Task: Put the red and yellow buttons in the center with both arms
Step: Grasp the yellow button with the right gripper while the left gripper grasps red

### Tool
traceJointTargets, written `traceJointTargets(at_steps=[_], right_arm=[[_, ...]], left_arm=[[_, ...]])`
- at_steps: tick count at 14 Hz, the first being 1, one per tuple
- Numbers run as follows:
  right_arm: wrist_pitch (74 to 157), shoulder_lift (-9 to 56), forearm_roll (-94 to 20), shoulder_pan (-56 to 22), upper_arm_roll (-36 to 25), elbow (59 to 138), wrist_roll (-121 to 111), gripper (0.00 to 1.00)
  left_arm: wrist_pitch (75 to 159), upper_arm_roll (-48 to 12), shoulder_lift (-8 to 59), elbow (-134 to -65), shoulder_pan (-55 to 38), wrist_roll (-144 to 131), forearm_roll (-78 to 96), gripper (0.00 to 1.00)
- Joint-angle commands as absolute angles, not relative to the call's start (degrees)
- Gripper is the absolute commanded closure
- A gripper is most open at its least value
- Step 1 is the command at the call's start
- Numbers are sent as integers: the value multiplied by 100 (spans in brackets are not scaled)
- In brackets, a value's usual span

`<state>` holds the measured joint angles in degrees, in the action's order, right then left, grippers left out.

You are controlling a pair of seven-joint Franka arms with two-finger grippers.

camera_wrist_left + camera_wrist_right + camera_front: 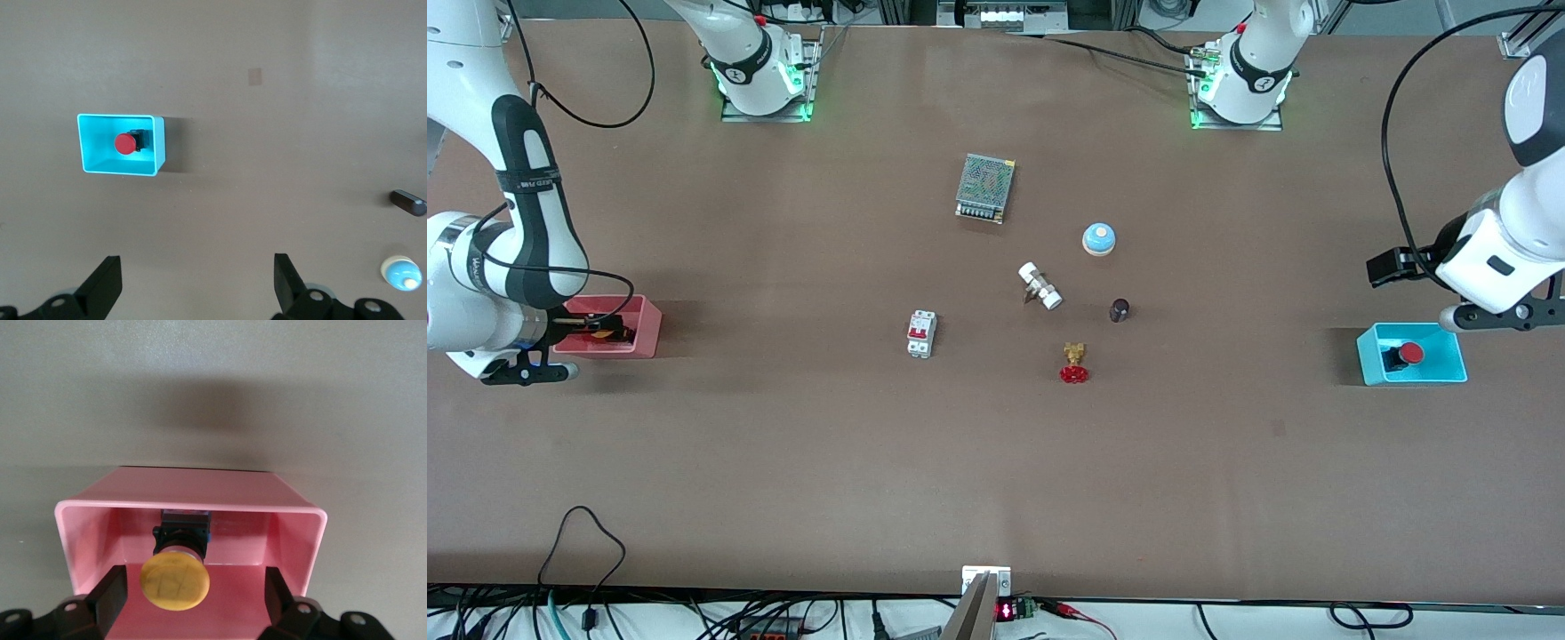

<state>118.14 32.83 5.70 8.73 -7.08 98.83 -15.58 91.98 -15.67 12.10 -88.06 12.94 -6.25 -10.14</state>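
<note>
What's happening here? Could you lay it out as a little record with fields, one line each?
Red button: in the blue box, toward the left arm's end
Yellow button: in the pink box, toward the right arm's end
Left gripper: open, above the table beside the blue box
Right gripper: open, fingers inside the pink box on either side of the yellow button
Table centre: neither button there yet

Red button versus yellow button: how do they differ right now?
The red button lies in the blue box at the left arm's end of the table; the yellow button lies in the pink box at the right arm's end. The right hand is open inside the box, straddling the yellow button; the left hand hangs open above the table beside the blue box. Both have round caps on black bodies.
</note>
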Motion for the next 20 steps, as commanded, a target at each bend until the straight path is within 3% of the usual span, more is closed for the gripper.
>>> traceJointTargets(at_steps=[1, 6, 9, 10, 12, 16, 20], right_arm=[[11865, 3322, 650, 879, -686, 9888, -1608, 16], [11865, 3384, 642, 835, -686, 9879, -1591, 30], [11874, 3384, 642, 835, -686, 9879, -1591, 37], [11874, 3384, 650, 835, -677, 9879, -1591, 41], [11874, 3384, 642, 826, -677, 9853, -1582, 45], [11883, 3384, 642, 826, -677, 9844, -1573, 46], [11918, 3419, 642, 826, -677, 9844, -1582, 53]], left_arm=[[10033, -1591, 1204, -9410, 1782, -2, -1116, 0], [11800, -1591, 1283, -10501, 2530, 728, -1125, 0], [12785, -1591, 1703, -10784, 2864, 1176, -1125, 0], [13049, -1591, 1844, -10845, 2944, 1360, -1125, 6], [13568, -1591, 2152, -10916, 3102, 1494, -1125, 9], [14132, -1591, 2645, -10916, 3330, 1792, -1125, 25], [14212, -1591, 2698, -10907, 3428, 2003, -1125, 27]])
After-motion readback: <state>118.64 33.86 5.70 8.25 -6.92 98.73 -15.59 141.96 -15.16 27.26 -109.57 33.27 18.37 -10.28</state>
